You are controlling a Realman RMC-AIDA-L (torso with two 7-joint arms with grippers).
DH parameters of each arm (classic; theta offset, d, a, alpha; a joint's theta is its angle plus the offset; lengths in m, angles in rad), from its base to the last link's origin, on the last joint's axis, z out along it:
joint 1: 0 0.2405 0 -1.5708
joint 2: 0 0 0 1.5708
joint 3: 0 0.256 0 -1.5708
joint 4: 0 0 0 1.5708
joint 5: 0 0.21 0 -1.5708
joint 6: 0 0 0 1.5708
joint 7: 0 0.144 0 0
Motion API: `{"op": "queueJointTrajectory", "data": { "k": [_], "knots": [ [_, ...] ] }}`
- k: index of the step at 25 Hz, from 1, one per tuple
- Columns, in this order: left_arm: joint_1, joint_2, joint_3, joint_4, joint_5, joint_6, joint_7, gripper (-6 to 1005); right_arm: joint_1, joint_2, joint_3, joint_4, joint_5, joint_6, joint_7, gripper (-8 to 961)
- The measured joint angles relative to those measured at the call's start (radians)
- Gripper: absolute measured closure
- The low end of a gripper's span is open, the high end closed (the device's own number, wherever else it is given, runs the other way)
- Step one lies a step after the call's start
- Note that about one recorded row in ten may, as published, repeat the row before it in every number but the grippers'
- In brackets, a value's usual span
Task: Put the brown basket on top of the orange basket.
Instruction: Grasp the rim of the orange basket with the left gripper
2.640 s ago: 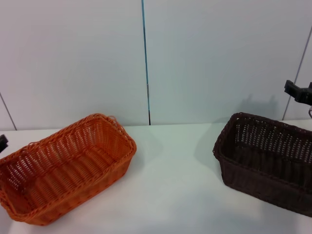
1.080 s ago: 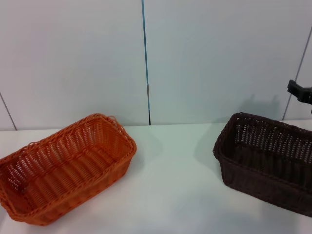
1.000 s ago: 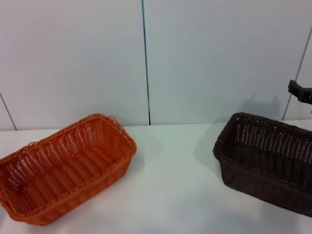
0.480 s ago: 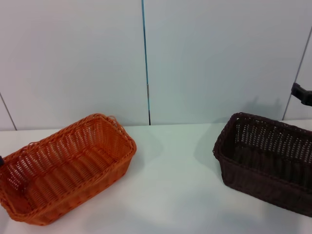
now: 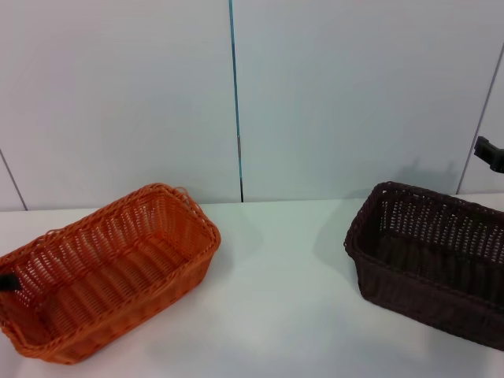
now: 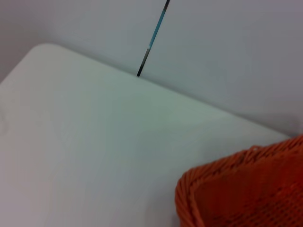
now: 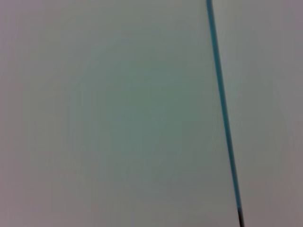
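- While both baskets rest apart on the white table (image 5: 276, 299), the head view shows the orange basket (image 5: 106, 268) on the left and the brown basket (image 5: 429, 260) on the right, not stacked yet.
- Left gripper (image 5: 8, 280) is at the orange rim, right gripper (image 5: 490, 152) above the brown one; I cannot tell their opening.
- Left wrist view: only an orange basket (image 6: 246, 189) corner.
- Right wrist view: only the wall seam (image 7: 222, 113).

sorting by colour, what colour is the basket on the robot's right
Dark chocolate brown, the brown basket; it shows best in the head view.

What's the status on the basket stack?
Left hand at orange basket edge, right hand above brown basket. Baskets apart on table, not stacked. Nothing between.
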Motion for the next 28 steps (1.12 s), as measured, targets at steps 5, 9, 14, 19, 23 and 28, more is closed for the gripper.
{"op": "queueJointTrajectory", "data": {
  "k": [5,9,14,19,23,28],
  "knots": [
    [-0.027,0.0,-0.004,-0.007,0.08,0.02,-0.033,137,0.0,0.0,-0.001,0.0,0.0,0.0,-0.001,236],
    [-0.045,-0.001,0.0,-0.023,0.087,0.016,-0.034,137,0.0,0.0,-0.001,0.0,0.001,0.0,-0.001,236],
    [-0.055,-0.002,0.002,-0.059,0.09,-0.008,-0.032,138,0.0,0.0,-0.001,-0.002,0.001,0.0,-0.001,236],
    [-0.057,-0.003,0.002,-0.111,0.09,-0.054,-0.029,139,-0.001,0.0,-0.001,-0.003,0.001,-0.002,-0.001,236],
    [-0.061,0.0,0.004,-0.148,0.091,-0.082,-0.024,139,-0.002,0.0,-0.001,-0.003,0.001,-0.002,-0.001,236],
    [-0.067,0.0,0.005,-0.173,0.091,-0.11,-0.02,140,-0.001,0.0,-0.001,0.0,0.001,-0.001,-0.001,236]
  ]
}}
